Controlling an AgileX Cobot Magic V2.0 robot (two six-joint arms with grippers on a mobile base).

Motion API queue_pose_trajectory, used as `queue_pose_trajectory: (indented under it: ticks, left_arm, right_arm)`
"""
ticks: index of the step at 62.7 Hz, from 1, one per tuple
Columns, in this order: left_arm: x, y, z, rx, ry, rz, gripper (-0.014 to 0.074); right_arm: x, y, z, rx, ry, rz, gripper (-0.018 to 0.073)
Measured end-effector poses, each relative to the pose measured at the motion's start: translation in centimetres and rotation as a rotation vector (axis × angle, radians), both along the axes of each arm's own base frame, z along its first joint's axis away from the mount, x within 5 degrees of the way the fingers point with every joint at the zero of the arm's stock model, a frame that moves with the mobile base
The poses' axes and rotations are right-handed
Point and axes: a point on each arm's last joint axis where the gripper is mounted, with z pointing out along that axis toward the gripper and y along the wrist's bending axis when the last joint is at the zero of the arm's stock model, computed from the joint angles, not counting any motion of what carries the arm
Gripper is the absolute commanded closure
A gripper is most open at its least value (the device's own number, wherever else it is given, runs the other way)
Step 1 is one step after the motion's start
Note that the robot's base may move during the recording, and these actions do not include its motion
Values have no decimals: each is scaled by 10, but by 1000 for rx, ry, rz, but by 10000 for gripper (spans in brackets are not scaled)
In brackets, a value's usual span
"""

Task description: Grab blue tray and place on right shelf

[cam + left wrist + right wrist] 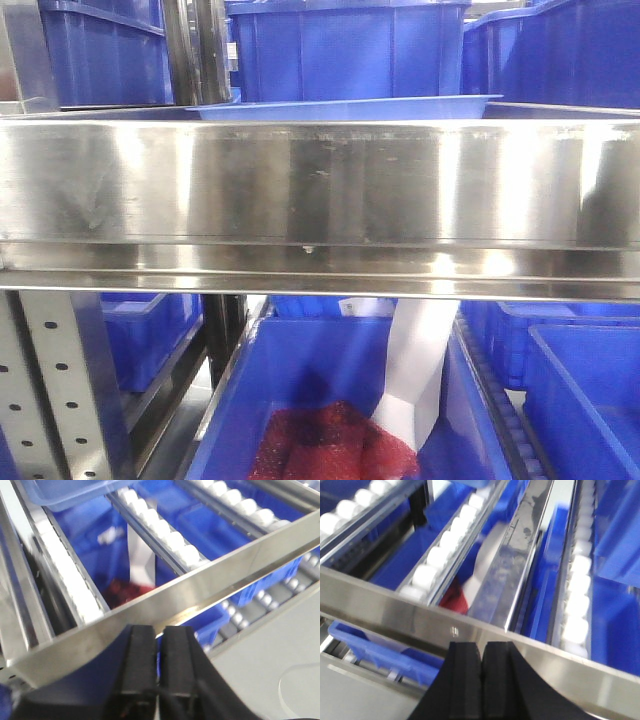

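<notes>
Left gripper [159, 645] and right gripper [481, 675], both closed and empty, hover at the right shelf [320, 185]; blue tray [70, 492] rests at eleven o'clock, apparently delivered, retreat next.

Closed left pincer [159, 647] before steel shelf lip [200, 587], blue tray [70, 492] top-left

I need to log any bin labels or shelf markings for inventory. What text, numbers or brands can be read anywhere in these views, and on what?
None can be read: the white strip in the lower blue bin looks blank, and the steel shelf lip carries only smudges.
</notes>
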Motion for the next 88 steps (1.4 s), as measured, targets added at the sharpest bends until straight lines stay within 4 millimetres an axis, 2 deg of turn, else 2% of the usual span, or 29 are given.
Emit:
queue_pose_trajectory:
  ticks: [12,24,32,64,72,76,88]
  left_arm:
    - [-35,33,-14,-127,-121,-12,644]
    - [-59,57,-12,-215,-218,-12,644]
    - [-65,62,-11,-239,-243,-12,644]
    - [-63,61,-15,-230,-237,-14,644]
    - [-64,64,-27,-238,-250,55,644]
    - [-64,66,-40,-254,-264,123,644]
    - [-61,69,-102,-271,-343,338,644]
  right_arm:
    - [-39,-12,-22,45,-173,7,501]
    - [-68,-20,-17,112,-406,12,502]
    - [-70,-21,-14,123,-452,14,502]
    - [-71,-21,-13,125,-461,15,502]
    - [-71,-21,-13,126,-463,15,502]
    - [-71,-21,-13,126,-463,15,502]
    - [-71,-21,-13,126,-463,15,502]
